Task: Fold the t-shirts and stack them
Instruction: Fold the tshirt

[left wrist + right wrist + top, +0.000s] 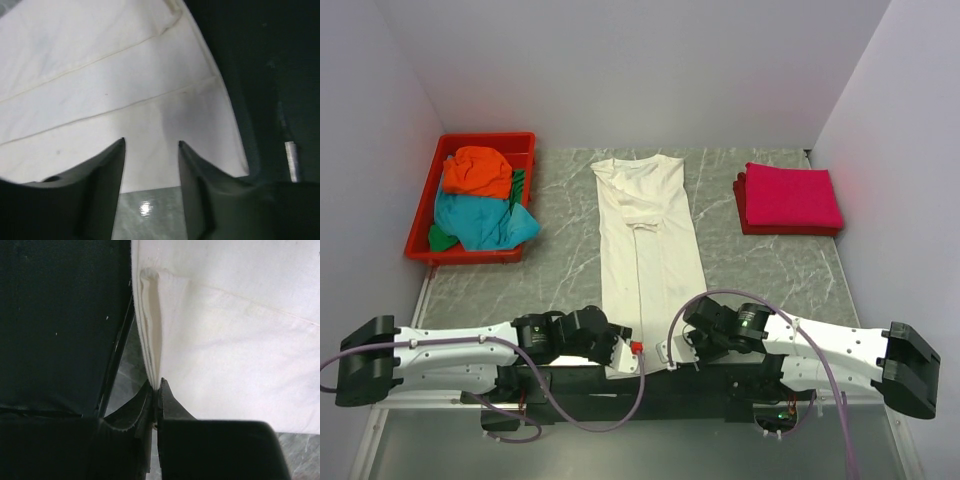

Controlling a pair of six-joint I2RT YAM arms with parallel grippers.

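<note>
A cream-white t-shirt (645, 235) lies folded into a long strip down the middle of the table, collar at the far end. Its near hem is at my two grippers. My right gripper (159, 384) is shut on the folded side edge of this shirt (230, 340) at the hem corner, and sits at the strip's near right (672, 348). My left gripper (151, 144) stands open over the hem (150, 90) with nothing between its fingers, at the near left corner (625, 350). A magenta-pink shirt (790, 193) lies folded on a red one (785, 229) at the right.
A red plastic tray (420, 255) at the far left holds a crumpled orange shirt (478, 170) and a teal one (480, 220). White walls close in the table on three sides. The arms' dark base bar (650, 385) runs along the near edge.
</note>
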